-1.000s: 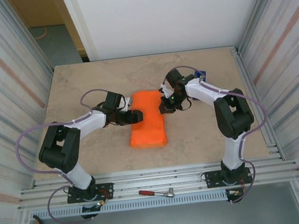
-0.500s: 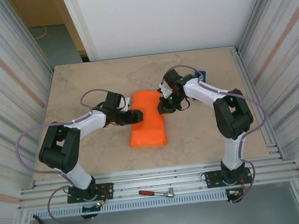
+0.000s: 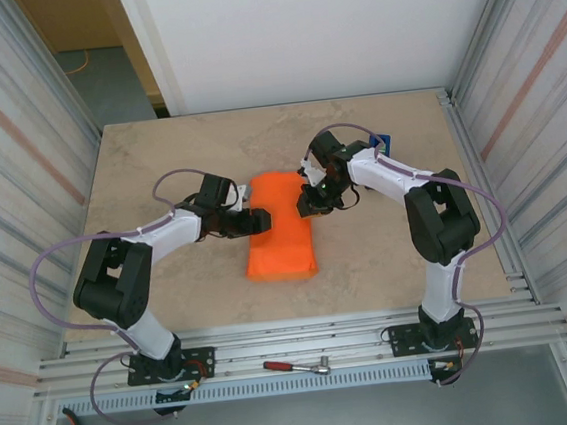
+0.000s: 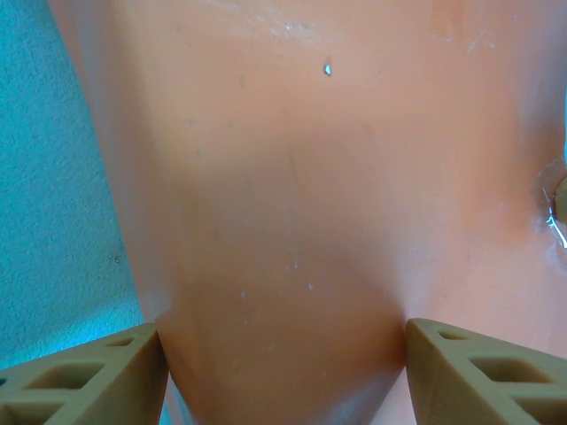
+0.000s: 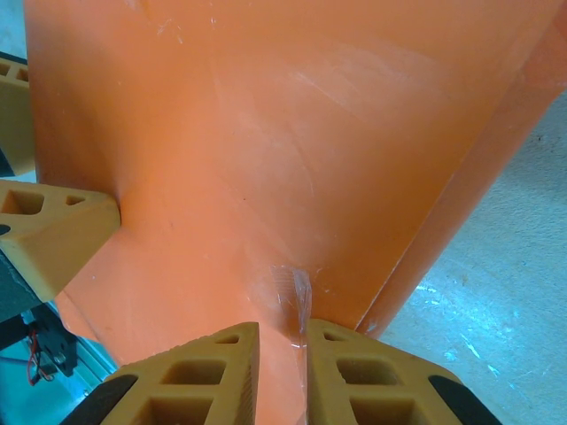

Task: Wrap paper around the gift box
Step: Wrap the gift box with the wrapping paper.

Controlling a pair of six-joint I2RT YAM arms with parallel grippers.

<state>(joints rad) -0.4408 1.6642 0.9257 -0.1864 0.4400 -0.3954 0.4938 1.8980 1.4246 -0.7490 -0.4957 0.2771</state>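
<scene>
Beige stone-pattern table [image 3: 398, 252] inside a metal-walled bay carries the work at its centre: the paper [image 3: 284, 238], bright orange, lies folded into a long bundle, and the gift box is judged to sit enclosed inside it, under the far end where both arms meet. A strip of clear tape [image 5: 301, 290] lies on a fold edge at the bundle's right side. The right gripper [image 5: 282, 329] has its jaws almost together with that taped edge in the slim gap; whether it pinches cannot be told. The left gripper [image 3: 260, 220] is over the bundle's left edge, jaws part open, paper between its fingers: not yet a clamp on the wrap. Step judged in hand: securing the side seam. Recommended: close the left gripper, rub the tape flat, then draw the right gripper straight back so the strip is not lifted. Containers: the wrap alone, content as above; the blue tape dispenser [image 3: 383, 145] stands just behind the right arm, its roll too small to judge
</scene>
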